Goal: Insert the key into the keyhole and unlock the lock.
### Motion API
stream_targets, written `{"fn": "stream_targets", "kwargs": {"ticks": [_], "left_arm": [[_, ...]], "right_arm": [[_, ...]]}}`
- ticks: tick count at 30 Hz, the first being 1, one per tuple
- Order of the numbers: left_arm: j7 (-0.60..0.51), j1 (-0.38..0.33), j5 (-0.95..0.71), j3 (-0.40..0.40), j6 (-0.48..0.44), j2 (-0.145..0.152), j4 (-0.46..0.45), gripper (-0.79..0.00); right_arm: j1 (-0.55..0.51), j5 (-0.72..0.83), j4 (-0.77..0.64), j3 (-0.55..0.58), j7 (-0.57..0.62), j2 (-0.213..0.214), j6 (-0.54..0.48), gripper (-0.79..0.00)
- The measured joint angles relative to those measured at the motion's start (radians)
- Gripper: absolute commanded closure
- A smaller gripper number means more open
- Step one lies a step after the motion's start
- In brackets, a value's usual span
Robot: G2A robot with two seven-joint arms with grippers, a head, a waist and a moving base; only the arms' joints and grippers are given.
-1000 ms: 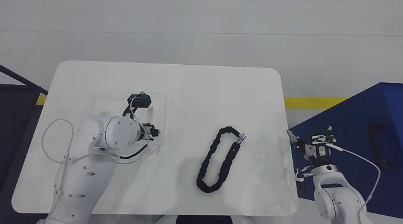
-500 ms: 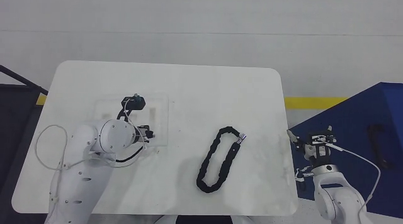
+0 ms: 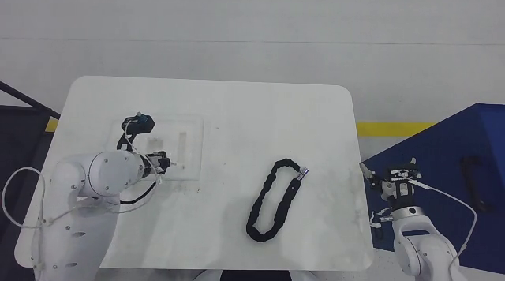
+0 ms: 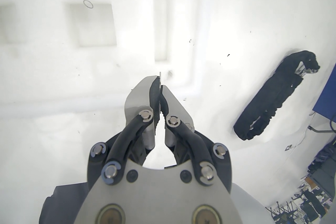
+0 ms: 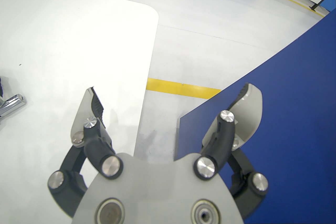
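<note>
A black fabric-covered chain lock [image 3: 271,200] lies in a loop at the middle of the white table, its silver cylinder end [image 3: 303,174] pointing right. The left wrist view has the lock [image 4: 273,96] well off to one side. My left gripper [image 4: 160,87] hovers over the clear tray [image 3: 192,133] at the table's left, shut on a thin metal key [image 4: 160,77] whose tip pokes out between the pads. My right gripper [image 5: 169,93] stands open and empty at the table's right edge [image 3: 392,177]; the silver cylinder [image 5: 13,103] lies to its left.
The tray has a square recess [image 4: 93,25] and a narrow slot [image 4: 160,22]. A blue panel [image 3: 450,170] stands just right of the table, close to my right gripper. A yellow floor line [image 3: 392,129] runs behind it.
My left arm has swung left across the tray, away from the lock, and its gripper has shut on the key. The right arm and the lock have stayed still.
</note>
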Motion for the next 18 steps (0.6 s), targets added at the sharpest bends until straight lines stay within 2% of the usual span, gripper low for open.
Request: {"fn": "stream_targets", "kwargs": {"ticks": [5, 10, 14, 18], "left_arm": [[0.0, 0.023, -0.138, -0.097, 0.0, 0.013, -0.038, 0.0], [0.001, 0.052, -0.47, -0.275, 0.001, 0.026, -0.057, 0.0], [0.013, 0.079, -0.751, -0.422, 0.012, 0.035, -0.005, 0.0], [-0.001, 0.114, -1.04, -0.544, -0.054, 0.048, 0.076, 0.0]], "right_arm": [[0.0, 0.0, 0.0, 0.0, 0.0, 0.0, 0.0, -0.785], [0.0, 0.0, 0.0, 0.0, 0.0, 0.0, 0.0, -0.785], [0.0, 0.0, 0.0, 0.0, 0.0, 0.0, 0.0, -0.785], [0.0, 0.0, 0.0, 0.0, 0.0, 0.0, 0.0, -0.785]]}}
